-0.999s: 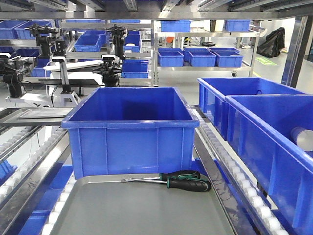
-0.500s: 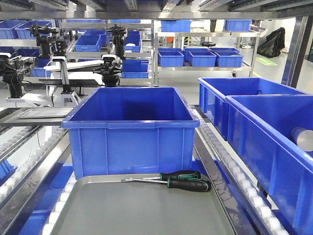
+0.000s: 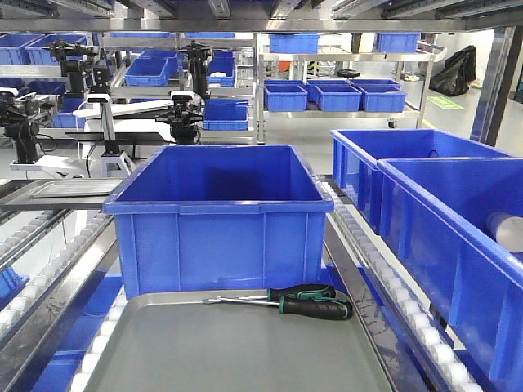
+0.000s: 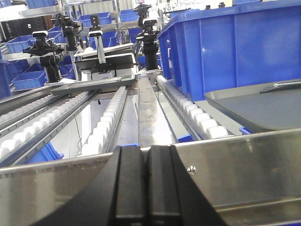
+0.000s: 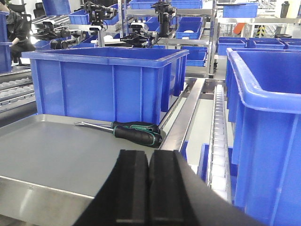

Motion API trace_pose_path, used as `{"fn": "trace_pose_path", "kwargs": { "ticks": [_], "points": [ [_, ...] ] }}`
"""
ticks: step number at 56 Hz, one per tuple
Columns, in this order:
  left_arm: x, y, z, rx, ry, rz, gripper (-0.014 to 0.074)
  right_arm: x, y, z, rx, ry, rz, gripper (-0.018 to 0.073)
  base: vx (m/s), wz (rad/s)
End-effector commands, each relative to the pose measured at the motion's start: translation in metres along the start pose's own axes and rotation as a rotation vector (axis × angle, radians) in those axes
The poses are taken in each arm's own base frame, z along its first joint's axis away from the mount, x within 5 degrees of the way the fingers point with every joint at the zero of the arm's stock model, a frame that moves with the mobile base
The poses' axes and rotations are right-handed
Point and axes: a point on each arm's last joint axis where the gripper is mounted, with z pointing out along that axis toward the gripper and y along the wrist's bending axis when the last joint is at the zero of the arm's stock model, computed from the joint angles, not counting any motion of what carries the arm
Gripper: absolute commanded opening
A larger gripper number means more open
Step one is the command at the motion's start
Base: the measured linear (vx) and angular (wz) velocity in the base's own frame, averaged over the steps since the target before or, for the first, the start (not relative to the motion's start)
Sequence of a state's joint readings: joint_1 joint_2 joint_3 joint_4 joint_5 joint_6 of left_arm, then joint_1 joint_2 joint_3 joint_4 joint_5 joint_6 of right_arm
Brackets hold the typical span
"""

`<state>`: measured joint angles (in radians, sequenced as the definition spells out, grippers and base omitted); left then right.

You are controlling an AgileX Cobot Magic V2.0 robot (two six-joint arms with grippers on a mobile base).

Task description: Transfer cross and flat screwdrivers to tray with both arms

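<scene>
Nothing has moved since the earlier front frames: both screwdrivers [image 3: 282, 300] lie in the same spot on the grey tray [image 3: 204, 351], handles to the right, just in front of the big blue bin [image 3: 219, 214], so the transfer looks done and the step in hand is probably only to retreat cleanly. From the left, the left end effector [image 4: 145, 186] is closed on nothing, low behind the conveyor's steel rail [image 4: 244, 160], and the right end effector [image 5: 148, 188] is likewise closed and empty near the tray's front edge. Backing both straight off avoids nudging the tray. The front and right wrist views show the two green-and-black handles stacked side by side; the left wrist view catches just a shaft tip at the tray's edge.
</scene>
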<state>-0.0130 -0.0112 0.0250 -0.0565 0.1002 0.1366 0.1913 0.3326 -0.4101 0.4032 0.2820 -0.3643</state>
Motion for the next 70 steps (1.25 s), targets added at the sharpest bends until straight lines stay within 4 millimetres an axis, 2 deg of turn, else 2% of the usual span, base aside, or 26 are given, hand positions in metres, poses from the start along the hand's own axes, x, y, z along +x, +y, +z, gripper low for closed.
{"fn": "trace_pose_path", "kwargs": {
  "ticks": [1,9,14,20,27,32,41,70],
  "points": [
    [-0.015,0.002,-0.002,-0.014,-0.103,-0.009,0.0003,-0.016,-0.002,-0.002,0.031,-0.095,0.002,-0.0008,0.00,0.00],
    [-0.015,0.002,-0.002,-0.014,-0.103,-0.009,0.0003,-0.015,-0.004,-0.002,0.057,-0.082,-0.078,-0.0008,0.00,0.00],
    [-0.015,0.002,-0.002,-0.014,-0.103,-0.009,0.0003,-0.004,-0.011,-0.001,0.133,-0.064,-0.055,-0.0008,0.00,0.00],
    [-0.015,0.002,-0.002,-0.014,-0.104,-0.009,0.0003,0.029,-0.019,-0.004,0.215,-0.083,0.004,-0.0008,0.00,0.00],
    [-0.015,0.002,-0.002,-0.014,-0.104,-0.009,0.0003,0.079,-0.021,-0.010,0.264,-0.113,-0.023,-0.0008,0.00,0.00],
    [-0.015,0.002,-0.002,-0.014,-0.104,-0.009,0.0003,0.107,-0.021,-0.014,0.271,-0.153,-0.026,-0.0008,0.00,0.00],
    [-0.015,0.002,-0.002,-0.014,-0.105,-0.009,0.0003,0.114,-0.021,-0.014,0.277,-0.067,-0.011,-0.0008,0.00,0.00],
    [-0.015,0.002,-0.002,-0.014,-0.106,-0.009,0.0003,0.115,-0.021,-0.015,0.279,-0.062,-0.010,-0.0008,0.00,0.00]
  ]
}}
